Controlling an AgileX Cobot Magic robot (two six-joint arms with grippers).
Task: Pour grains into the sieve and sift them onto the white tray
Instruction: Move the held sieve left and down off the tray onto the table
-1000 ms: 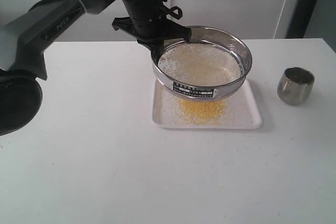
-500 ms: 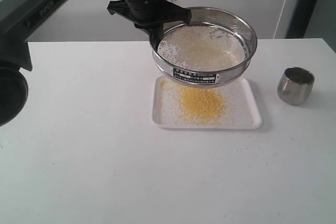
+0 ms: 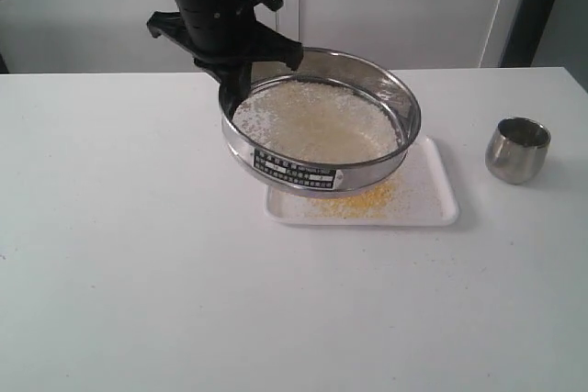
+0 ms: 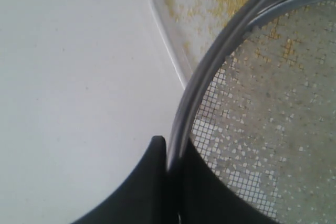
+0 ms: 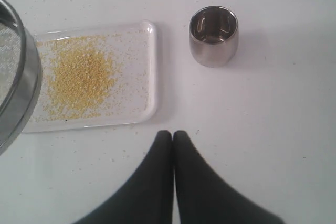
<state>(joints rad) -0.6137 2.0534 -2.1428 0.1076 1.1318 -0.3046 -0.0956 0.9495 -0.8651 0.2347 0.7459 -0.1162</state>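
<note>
The sieve (image 3: 322, 172), a wide steel ring with a label on its rim, hangs over the left part of the white tray (image 3: 432, 192). My left gripper (image 3: 234, 80) is shut on the sieve's far-left rim (image 4: 210, 66), one finger outside and one inside. Whitish grains (image 3: 312, 121) lie on the mesh. Yellow grains (image 3: 360, 201) lie in a heap on the tray (image 5: 149, 72), mostly under the sieve. My right gripper (image 5: 172, 136) is shut and empty above the table, near the tray's edge; the exterior view does not show it.
A small steel cup (image 3: 517, 149) stands upright on the white table to the right of the tray and looks empty inside (image 5: 213, 35). A few stray grains (image 5: 121, 158) dot the table near the tray.
My left arm has swung the sieve to the left. It now hides most of the yellow heap, which lay open to view half a second ago.
</note>
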